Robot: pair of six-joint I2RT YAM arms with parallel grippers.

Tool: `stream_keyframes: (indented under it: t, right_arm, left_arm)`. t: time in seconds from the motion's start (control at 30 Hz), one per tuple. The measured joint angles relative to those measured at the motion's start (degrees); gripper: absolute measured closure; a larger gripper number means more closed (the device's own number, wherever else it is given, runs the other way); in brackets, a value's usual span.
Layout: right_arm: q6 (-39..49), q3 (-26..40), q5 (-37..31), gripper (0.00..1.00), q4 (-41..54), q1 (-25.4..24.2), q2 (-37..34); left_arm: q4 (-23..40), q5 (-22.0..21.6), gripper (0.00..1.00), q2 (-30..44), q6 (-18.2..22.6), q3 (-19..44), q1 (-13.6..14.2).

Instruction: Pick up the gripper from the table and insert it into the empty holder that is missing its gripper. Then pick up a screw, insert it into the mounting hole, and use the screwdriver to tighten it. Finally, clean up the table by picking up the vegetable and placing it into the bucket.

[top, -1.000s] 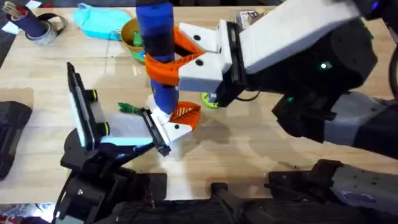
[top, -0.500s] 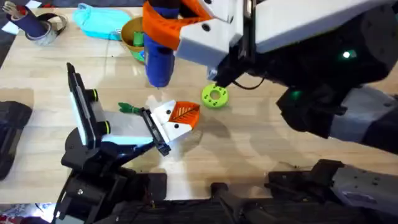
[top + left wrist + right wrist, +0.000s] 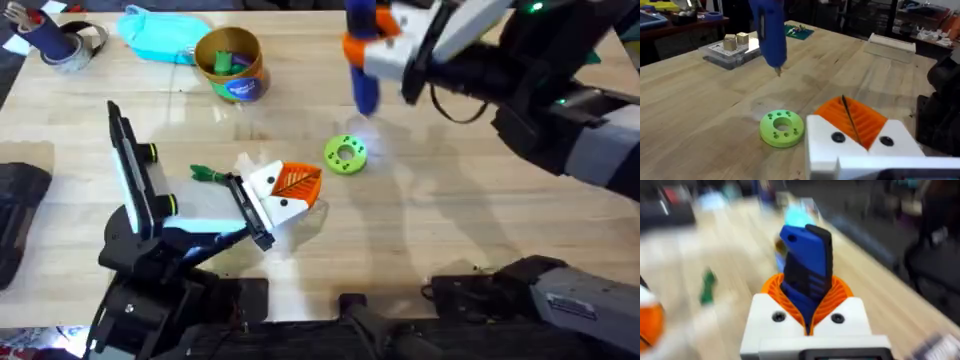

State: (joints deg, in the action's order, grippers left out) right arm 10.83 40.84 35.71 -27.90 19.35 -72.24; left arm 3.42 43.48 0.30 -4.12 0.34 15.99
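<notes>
**Right arm holds the screwdriver above the bench**

While the right arm's jaws (image 3: pixel 375 50) pinch the screwdriver (image 3: pixel 362 60) by its blue body, we see the tool hanging bit-down over bare wood, clear of the bench (image 3: pixel 450 230). In the right wrist view the orange pads (image 3: pixel 840 292) press against both sides of the driver (image 3: pixel 807 270), so these jaws are clamped on it. From the left wrist view the screwdriver (image 3: pixel 767 32) floats with its thin metal bit well above the bench top.

Below and to the near side of those jaws lies the lime-green ring disc (image 3: pixel 346 154), flat on the wood and apart from the driver's tip. Farther from the jaws, beyond the disc, the gripper (image 3: pixel 285 190) with its orange ribbed finger sits at the black clamp bracket at the end of the holder (image 3: pixel 150 200). Whether it is fully seated we cannot tell.

The vegetable (image 3: pixel 207 175) lies on the bench just beside the holder's bracket, well away from the right jaws. The bucket (image 3: pixel 230 63) stands upright at the far side of the bench, level with the jaws and well apart from them, with green pieces inside.

The left wrist view shows a white body with an orange ribbed finger (image 3: pixel 855 117) close to the camera. The left jaws are shut.
</notes>
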Motion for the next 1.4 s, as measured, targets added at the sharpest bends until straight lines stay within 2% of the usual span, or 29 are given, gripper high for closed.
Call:
stream_keyframes:
  t: [0.1,0.17,0.3,0.4,0.5,0.57,0.6,0.67,0.77,0.87,0.9,1.1,1.4]
  right_arm:
    - [12.57,0.02,-4.2,0.979,12.78,-0.83,-0.15]
    - [21.52,0.02,-9.76,0.979,19.19,-0.71,-0.16]
    - [34.23,0.02,-21.79,0.979,24.79,-0.7,-1.43]
    - [40.17,0.04,-27.78,0.979,27.41,-0.83,-3.85]
    - [43.21,0.02,-30.24,0.962,29.12,-0.81,-6.65]
    - [44.56,0.02,-30.65,0.834,30.14,-0.81,-8.45]
    - [45.13,0.04,-30.8,0.812,30.41,-0.79,-9.28]
    - [45.58,0.04,-30.81,0.731,31.24,-0.72,-10.37]
    - [45.17,0.04,-30.78,0.527,32.05,-0.57,-11.44]
    - [43.68,0.08,-30.76,0.093,31.73,-0.22,-11.5]
    - [42.84,0.1,-30.74,0.031,31.73,-0.07,-11.5]
    - [35.59,0.13,-30.76,0.005,31.98,0.15,-8.47]
    - [21.61,0.32,-30.09,0.005,38.07,0.15,3.6]
  left_arm:
    - [0.0,0.0,0.991,0.0,0.0,0.0,0.0]
    - [0.0,0.0,0.991,0.0,0.0,0.0,0.0]
    - [0.0,0.0,0.991,0.0,-0.02,0.0,0.0]
    - [0.0,0.0,0.991,0.0,0.0,0.0,0.0]
    - [0.0,0.0,0.991,0.0,0.0,0.0,0.0]
    - [0.0,0.0,0.991,0.0,0.0,0.0,0.0]
    - [0.0,0.0,0.991,0.0,0.0,0.0,0.0]
    - [0.0,-0.02,0.991,0.0,0.0,0.0,0.0]
    - [0.02,-0.02,0.991,0.0,0.0,0.0,0.0]
    - [0.0,0.0,0.991,0.0,0.0,0.0,0.0]
    - [0.0,0.0,0.991,0.0,0.0,0.0,0.0]
    - [0.0,-0.02,0.991,0.0,-0.02,0.0,0.0]
    - [0.01,0.0,0.991,0.0,0.0,0.0,0.0]
